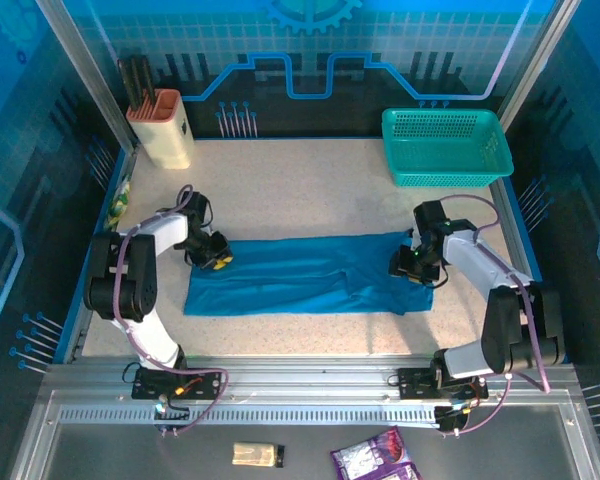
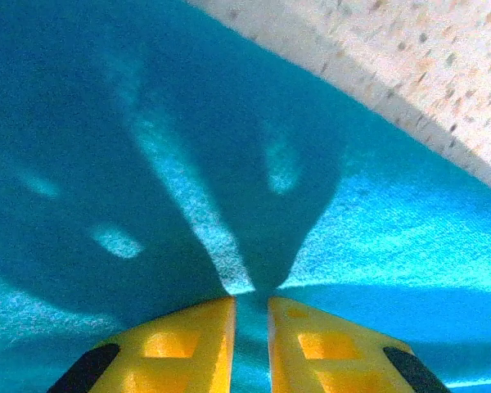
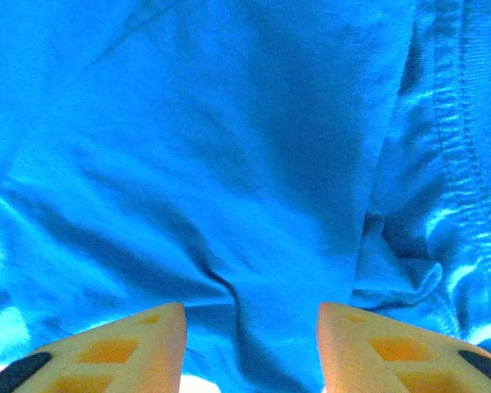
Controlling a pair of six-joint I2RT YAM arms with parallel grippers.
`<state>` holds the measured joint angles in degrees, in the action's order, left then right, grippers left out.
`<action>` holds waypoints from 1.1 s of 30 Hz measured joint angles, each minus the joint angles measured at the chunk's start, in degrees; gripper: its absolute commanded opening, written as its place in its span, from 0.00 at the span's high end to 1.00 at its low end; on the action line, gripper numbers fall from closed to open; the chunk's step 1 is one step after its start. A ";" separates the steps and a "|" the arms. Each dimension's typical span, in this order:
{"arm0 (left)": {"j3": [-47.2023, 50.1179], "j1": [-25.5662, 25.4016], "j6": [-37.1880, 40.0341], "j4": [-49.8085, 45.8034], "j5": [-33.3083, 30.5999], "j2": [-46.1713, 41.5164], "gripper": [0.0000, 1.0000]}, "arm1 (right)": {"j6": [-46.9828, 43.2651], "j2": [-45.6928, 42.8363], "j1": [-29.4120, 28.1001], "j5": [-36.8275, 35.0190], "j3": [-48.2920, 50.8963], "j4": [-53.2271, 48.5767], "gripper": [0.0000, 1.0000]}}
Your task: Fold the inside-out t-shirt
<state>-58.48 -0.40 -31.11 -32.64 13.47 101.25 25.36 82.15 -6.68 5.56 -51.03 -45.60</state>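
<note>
Seemingly partway through. The plain blue-teal soft cloth inside-out t-shirt [image 1: 310, 275] lay as a long, narrow band stretched from one gripper to the other on the pale speckled table [image 1: 310, 180]. No sleeve stuck out from the band, so a lengthwise fold looked done, though the layers could not be counted from above.

- Left gripper [image 1: 218, 256], yellow-fingered: it sat low on the shirt's end. In its wrist view [image 2: 251, 303] the jaws were drawn nearly together with flat teal cloth visible through the slit, and no cloth was pinched between them. Flat fabric ran ahead of the fingertips, and bare table showed beyond it to the far right.
- Right gripper [image 1: 408, 262]: it sat on the opposite end. In its wrist view [image 3: 252, 315] the fingers stood well apart, astride rumpled cloth and holding nothing. A stitched hem ran just to the right of the fingertips, and creases crossed directly ahead of them.

Judged remaining were a firm grip for each gripper, then at least one crosswise fold carrying one end of the band over the other. The bunched cloth under the right gripper would likely need smoothing as well. The near edge of the band looked straighter than the end under the right gripper.

The teal plastic mesh basket [image 1: 445, 145] stood well beyond the right gripper, apart from the shirt.
</note>
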 measured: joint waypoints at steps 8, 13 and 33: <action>-1.75 0.00 0.20 -0.22 -0.13 -0.07 0.79 | 0.11 3.61 0.00 -2.43 2.32 0.74 0.57; -0.33 0.00 0.15 -0.52 -0.11 -4.76 0.78 | 0.44 5.97 0.00 -2.58 2.62 1.68 0.67; 18.36 5.22 -10.21 6.49 9.35 -13.09 0.78 | 1.62 1.81 1.64 -6.67 1.90 -0.96 1.00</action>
<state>-40.12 4.82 -41.32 -26.15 22.83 88.16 26.98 83.96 -5.04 -1.10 -49.12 -46.57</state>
